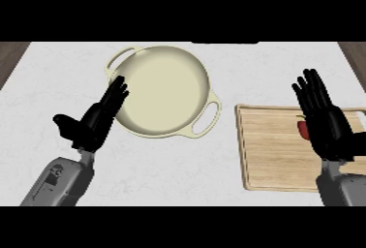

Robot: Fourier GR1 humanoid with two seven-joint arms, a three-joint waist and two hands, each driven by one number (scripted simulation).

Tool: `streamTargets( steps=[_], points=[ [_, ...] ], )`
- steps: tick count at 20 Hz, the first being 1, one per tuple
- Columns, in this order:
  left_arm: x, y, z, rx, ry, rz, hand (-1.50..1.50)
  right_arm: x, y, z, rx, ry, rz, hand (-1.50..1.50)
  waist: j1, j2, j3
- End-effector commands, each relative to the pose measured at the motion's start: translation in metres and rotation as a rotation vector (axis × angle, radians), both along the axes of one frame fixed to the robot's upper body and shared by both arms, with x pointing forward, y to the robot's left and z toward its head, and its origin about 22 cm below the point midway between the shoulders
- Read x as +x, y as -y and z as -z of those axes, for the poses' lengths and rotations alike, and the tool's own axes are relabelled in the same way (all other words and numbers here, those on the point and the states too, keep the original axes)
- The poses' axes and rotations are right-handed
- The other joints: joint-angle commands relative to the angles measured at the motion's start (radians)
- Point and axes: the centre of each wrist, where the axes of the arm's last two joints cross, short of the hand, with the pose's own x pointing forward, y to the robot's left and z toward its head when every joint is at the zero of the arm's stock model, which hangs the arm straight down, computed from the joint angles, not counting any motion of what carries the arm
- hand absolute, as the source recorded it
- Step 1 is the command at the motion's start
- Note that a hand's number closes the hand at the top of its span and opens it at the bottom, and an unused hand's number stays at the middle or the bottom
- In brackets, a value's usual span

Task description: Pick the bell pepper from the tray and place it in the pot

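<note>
Pepper check: your right hand [327,123] hangs over the wooden tray [275,145], fingers straight and spread, closed on nothing. Only a red sliver of the bell pepper [303,129] shows at that hand's inner edge, on the tray; the hand hides the remainder. Your left hand [93,123] stands open, fingers up, just beside the cream pot [163,92], overlapping its near rim.

Bright, even, diffuse light, pale surface [214,184] free of glare, faint soft shading inside the cream pot [160,92], no hard shadows
</note>
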Motion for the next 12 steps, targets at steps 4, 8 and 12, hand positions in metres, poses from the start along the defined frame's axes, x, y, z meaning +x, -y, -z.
streamTargets(
  steps=[4, 8, 12],
  points=[
    [-0.007, -0.015, -0.003, 0.011, -0.038, -0.127, 0.0, 0.009, -0.001, -0.006, -0.094, -0.057, -0.481, -1.5, 0.031, -0.031, 0.008],
    [-0.008, -0.015, 0.004, 0.009, -0.098, -0.145, 0.0, 0.019, 0.041, -0.083, -0.78, 0.157, -0.392, 1.5, 0.031, -0.049, -0.001],
    [-0.018, -0.016, -0.009, -0.003, -0.11, -0.177, 0.0, -0.001, 0.082, -0.042, -0.6, 0.452, -0.392, -1.5, -0.003, -0.036, 0.014]
  ],
)
